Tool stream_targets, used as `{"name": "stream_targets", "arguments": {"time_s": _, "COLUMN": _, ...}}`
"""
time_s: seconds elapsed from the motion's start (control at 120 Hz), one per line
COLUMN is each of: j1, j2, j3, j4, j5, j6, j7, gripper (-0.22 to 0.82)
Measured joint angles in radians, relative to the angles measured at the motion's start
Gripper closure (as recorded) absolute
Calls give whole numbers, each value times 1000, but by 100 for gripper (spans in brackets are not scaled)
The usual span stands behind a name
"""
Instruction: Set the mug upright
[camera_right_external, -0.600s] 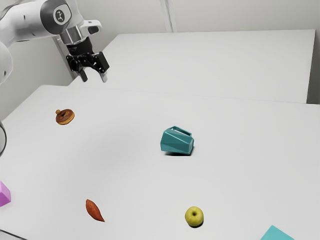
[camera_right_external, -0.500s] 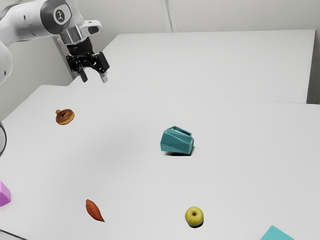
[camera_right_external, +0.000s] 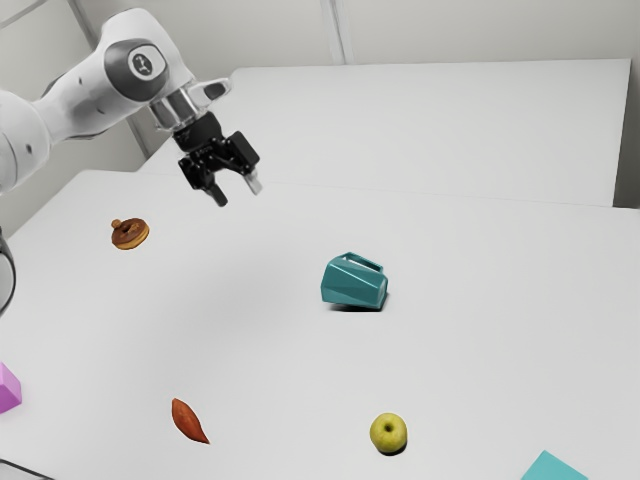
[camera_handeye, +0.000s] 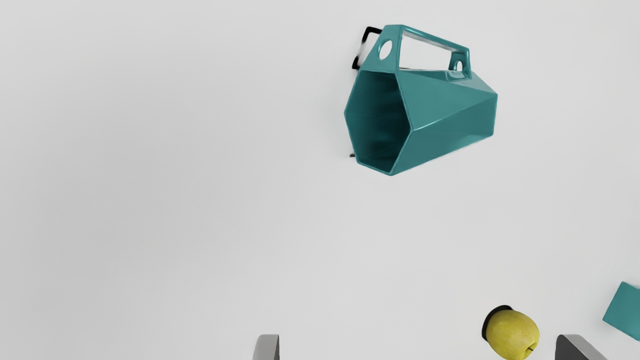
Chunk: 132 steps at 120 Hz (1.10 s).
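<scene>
Claw (camera_right_external: 238, 195) spread, empty, above tbl; mug (camera_right_external: 354, 281) on its side twd ext. view's rt, mouth facing claw's side.

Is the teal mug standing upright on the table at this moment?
No, the mug lies on its side on the table, its open mouth facing sideways.

Teal block (camera_right_external: 553, 469), well off the mug (camera_right_external: 354, 282) toward the exterior view's right, cut by lower edge; pink block (camera_right_external: 8, 389), well off toward its left, cut there. Mug's base hidden in wrist view.
</scene>
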Motion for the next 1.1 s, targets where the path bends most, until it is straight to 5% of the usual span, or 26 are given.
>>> {"name": "stream_targets", "arguments": {"time_s": 0.433, "j1": -8, "j2": 212, "j3": -8, "j4": -78, "j5": -404, "j6": 195, "j7": 128, "gripper": 0}}
{"name": "stream_targets", "arguments": {"time_s": 0.867, "j1": -6, "j2": 291, "j3": -82, "j4": -172, "j5": -672, "j6": 248, "j7": 367, "gripper": 0}}
{"name": "stream_targets", "arguments": {"time_s": 1.1, "j1": -4, "j2": 294, "j3": -94, "j4": -176, "j5": -715, "j6": 248, "j7": 450, "gripper": 52}}
